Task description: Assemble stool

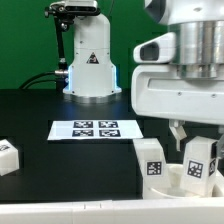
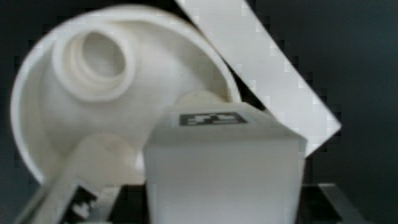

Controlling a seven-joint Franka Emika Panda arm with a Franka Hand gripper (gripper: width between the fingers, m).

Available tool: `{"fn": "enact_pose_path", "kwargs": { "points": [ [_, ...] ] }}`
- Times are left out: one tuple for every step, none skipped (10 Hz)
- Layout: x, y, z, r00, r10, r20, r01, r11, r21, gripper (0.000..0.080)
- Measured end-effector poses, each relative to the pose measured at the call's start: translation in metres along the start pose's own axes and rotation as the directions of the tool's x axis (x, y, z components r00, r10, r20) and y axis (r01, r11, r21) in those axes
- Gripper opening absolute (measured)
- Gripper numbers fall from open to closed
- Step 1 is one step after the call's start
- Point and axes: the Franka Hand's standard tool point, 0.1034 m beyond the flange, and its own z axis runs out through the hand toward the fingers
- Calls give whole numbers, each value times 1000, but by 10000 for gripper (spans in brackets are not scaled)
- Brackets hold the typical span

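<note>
Nearest the wrist camera stands the held leg [image 2: 214, 165], a chunky white block with a marker tag on its upper face. It sits between the fingers of the claw [image 1: 198, 145], which appears clamped on its sides at about half its spread. Behind it lies the seat [image 2: 63, 110], a round rimmed dish with a raised socket [image 2: 98, 60] showing as a pale hollow. In the exterior view this work sits at the right front of the black tabletop [image 1: 60, 175], with a second leg [image 1: 152, 160] standing upright just beside the held one. A loose leg [image 1: 8, 156] waits well apart at the exterior view's left, and the marker board [image 1: 95, 128] lies between. The step looks like screwing this leg into the seat. To do it well, keep the block upright rather than tilted, and turn it to screw it into its socket. Grip firmly, since smooth plastic may slip or twist. Watch the neighbouring leg: a sideways nudge could knock it or shift the seat.
</note>
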Motion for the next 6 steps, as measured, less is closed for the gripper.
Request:
{"fn": "enact_pose_path", "kwargs": {
  "points": [
    [-1,0,0,998,59,2,-59,998,1,337],
    [-1,0,0,992,126,2,-126,992,1,337],
    [-1,0,0,984,179,3,-179,984,2,337],
    [-2,-1,-1,965,263,9,-263,965,4,337],
    [-3,-2,-2,904,426,20,-426,904,6,337],
    [-8,-5,-2,795,605,29,-606,796,5,337]
  ]
}}
